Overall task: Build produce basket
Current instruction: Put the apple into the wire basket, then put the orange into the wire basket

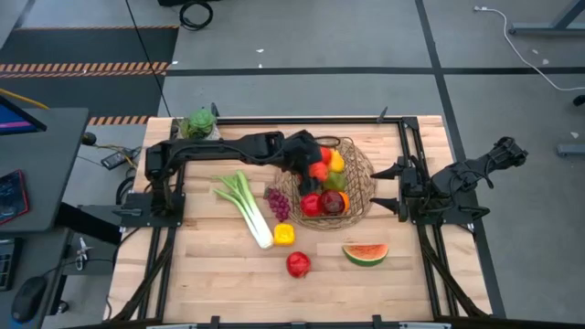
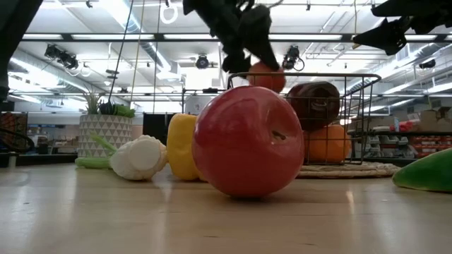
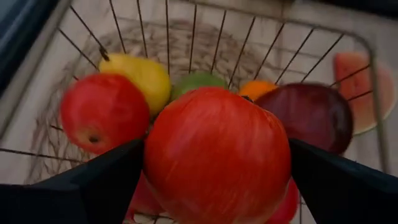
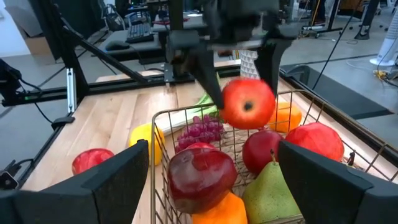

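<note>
An apple (image 4: pixel 247 103) is pinched in the left gripper (image 4: pixel 244 93) above the basket (image 1: pixel 366 178), already part-filled below it, while leek (image 1: pixel 245 206), grapes (image 1: pixel 277 203), pepper (image 1: pixel 284 234) and watermelon (image 1: pixel 365 253) are left outside

Bright, even light falls from ceiling strip lamps (image 2: pixel 141 28), seen glaring white toward twelve o'clock in the low view, and it leaves only soft, short shadows on the wooden table (image 1: pixel 210 265). Down low, the red apple (image 2: pixel 248 140) nearest the lens looms large, with a pale sheen across the tabletop. In the left wrist view the held apple (image 3: pixel 217 162) and the dark fingers (image 3: pixel 93 186) are soft and blurred, the wire basket (image 3: pixel 205 37) bowing toward the edges.
</note>
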Available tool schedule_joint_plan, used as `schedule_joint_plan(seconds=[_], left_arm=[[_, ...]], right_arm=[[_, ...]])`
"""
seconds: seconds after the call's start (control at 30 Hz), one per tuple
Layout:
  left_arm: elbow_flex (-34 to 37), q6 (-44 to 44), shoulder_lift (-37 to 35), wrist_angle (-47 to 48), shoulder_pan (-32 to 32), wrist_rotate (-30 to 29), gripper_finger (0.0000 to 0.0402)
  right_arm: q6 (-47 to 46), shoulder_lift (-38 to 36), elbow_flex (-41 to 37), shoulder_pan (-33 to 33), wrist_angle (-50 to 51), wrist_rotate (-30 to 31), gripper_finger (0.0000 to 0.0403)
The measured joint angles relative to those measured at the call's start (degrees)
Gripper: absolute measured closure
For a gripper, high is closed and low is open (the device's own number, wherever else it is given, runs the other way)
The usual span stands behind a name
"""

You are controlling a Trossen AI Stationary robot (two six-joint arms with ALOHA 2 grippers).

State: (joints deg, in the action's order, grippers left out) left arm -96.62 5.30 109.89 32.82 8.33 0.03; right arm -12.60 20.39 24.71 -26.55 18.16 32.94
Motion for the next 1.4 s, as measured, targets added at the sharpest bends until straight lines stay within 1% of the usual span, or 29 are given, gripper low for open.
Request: schedule_joint_plan(seconds=[0.2,0.5,0.57,0.8,1.07,1.33,1.4], left_arm=[[0.04,0.02,1.3,3.11,-0.19,0.01,0.0012],[0.37,0.89,1.97,2.69,-0.87,0.02,0.0012],[0.65,0.05,2.55,4.14,-1.13,0.07,0.0012],[0.52,-2.66,3.73,2.25,-2.22,0.01,0.001],[0.57,-3.67,3.75,2.42,-2.85,0.07,0.0002],[0.53,-6.8,3.75,2.65,-2.77,-0.07,0.0002],[-0.71,-7.3,3.75,4.7,-2.81,-0.89,0.0002]], right_arm=[[-0.74,0.53,-0.02,0.02,0.79,0.05,0.0045],[-0.76,0.6,-0.02,0.02,0.34,0.39,0.0045],[-0.76,0.6,-0.02,0.01,0.36,0.4,0.0045],[-0.74,0.6,-0.02,0.02,-0.11,0.44,0.0045],[-0.35,0.6,-0.01,0.01,-0.53,0.44,0.0045],[-0.23,0.6,0.0,0.02,-0.53,0.45,0.0045],[0.19,0.6,0.0,0.02,-0.53,0.47,0.0045]])
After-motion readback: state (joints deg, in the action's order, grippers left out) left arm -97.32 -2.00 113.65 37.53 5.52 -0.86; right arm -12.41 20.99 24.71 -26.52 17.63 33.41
